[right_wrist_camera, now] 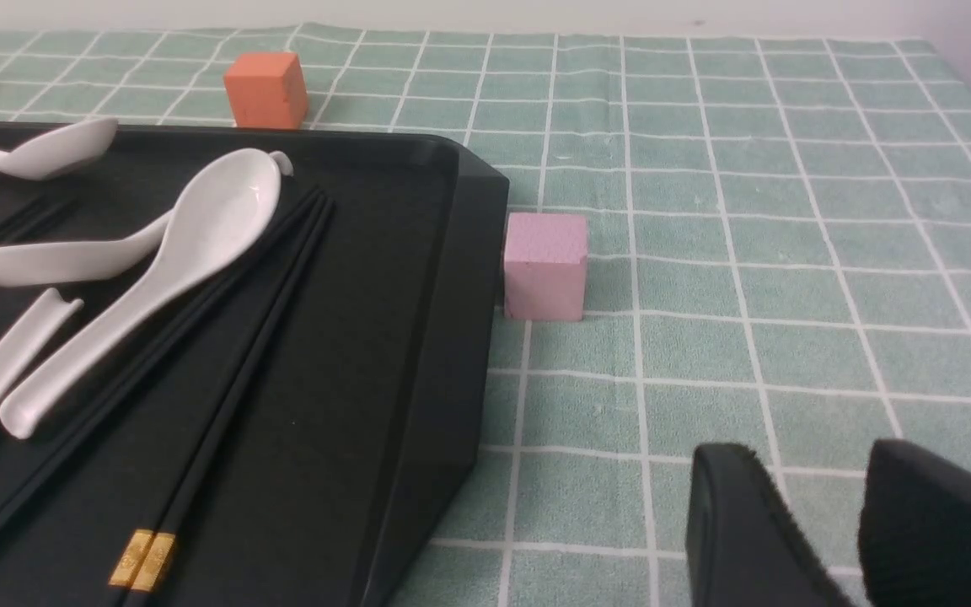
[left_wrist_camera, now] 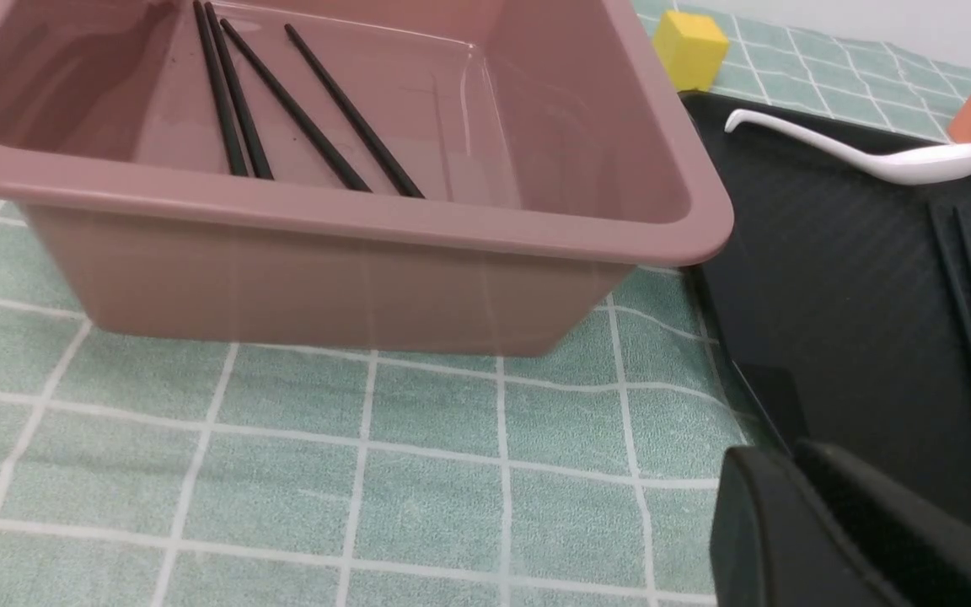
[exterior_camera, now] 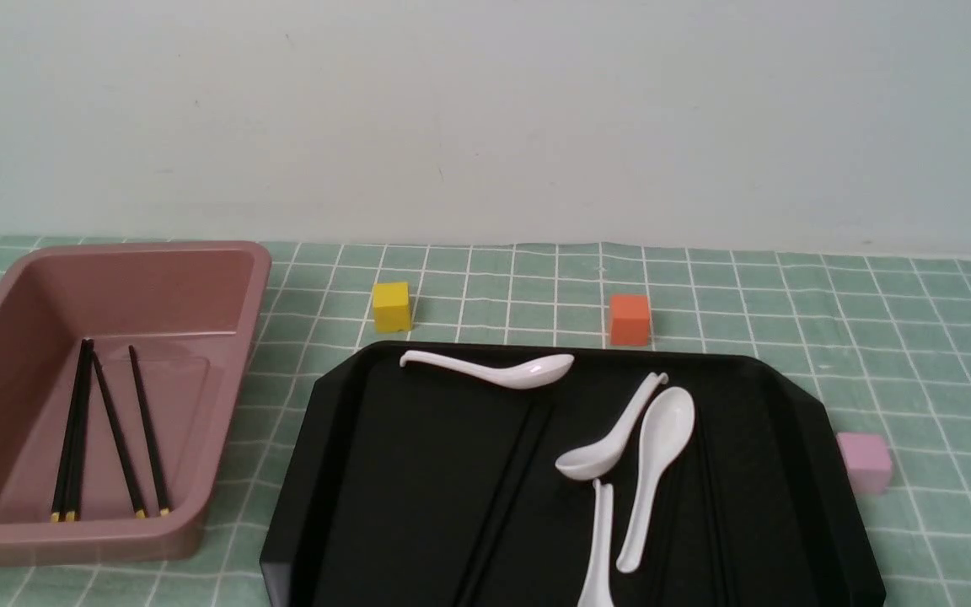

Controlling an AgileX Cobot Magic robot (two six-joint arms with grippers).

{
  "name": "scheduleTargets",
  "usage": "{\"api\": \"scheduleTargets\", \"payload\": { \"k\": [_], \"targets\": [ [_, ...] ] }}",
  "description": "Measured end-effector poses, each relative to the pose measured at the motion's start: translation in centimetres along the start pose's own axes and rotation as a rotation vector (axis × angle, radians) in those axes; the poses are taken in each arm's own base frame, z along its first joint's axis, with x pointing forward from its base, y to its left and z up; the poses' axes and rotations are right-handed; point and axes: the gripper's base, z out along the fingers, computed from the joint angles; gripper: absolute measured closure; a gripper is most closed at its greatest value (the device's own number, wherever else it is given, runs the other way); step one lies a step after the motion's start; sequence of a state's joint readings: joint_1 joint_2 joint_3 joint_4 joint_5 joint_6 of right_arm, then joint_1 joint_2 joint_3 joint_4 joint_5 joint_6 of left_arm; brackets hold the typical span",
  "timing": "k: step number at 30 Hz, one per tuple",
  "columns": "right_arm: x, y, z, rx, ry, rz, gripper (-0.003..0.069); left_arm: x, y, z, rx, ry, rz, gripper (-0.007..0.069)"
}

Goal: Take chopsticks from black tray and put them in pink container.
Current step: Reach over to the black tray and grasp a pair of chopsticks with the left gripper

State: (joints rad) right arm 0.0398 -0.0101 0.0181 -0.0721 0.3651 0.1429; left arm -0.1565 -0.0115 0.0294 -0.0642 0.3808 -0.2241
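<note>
While four chopsticks (exterior_camera: 106, 438) already lie on the floor of the pink container (exterior_camera: 258, 278), just left of the black tray (exterior_camera: 351, 472), others are still on the tray itself. One pair (exterior_camera: 506, 472) runs lengthwise near the tray's middle. A second pair (right_wrist_camera: 224, 379) lies close together toward its right side, gold ends nearest me and just beside the white spoons (exterior_camera: 658, 447).

Four spoons are on the tray, one along its far edge and three clustered right of centre. Behind the tray on the green checked counter (exterior_camera: 915, 337) sit a yellow cube (exterior_camera: 391, 305) and an orange cube (exterior_camera: 629, 319), and a pale pink cube (exterior_camera: 865, 459) stands just off its right rim.

The left gripper (left_wrist_camera: 776, 455) hangs by the tray's near left edge, its jaws together with no gap showing. The right gripper (right_wrist_camera: 823, 459) is over the cloth right of the tray, its jaws slightly apart and holding nothing.
</note>
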Motion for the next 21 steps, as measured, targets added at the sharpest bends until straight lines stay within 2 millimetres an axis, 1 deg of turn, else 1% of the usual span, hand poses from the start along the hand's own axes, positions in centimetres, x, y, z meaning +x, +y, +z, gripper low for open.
{"api": "scheduleTargets", "payload": {
  "k": [21],
  "targets": [
    [0.0,0.0,0.0,0.0,0.0,0.0,0.0419,0.0,0.0,0.0,0.0,0.0,0.0,0.0553]
  ]
}}
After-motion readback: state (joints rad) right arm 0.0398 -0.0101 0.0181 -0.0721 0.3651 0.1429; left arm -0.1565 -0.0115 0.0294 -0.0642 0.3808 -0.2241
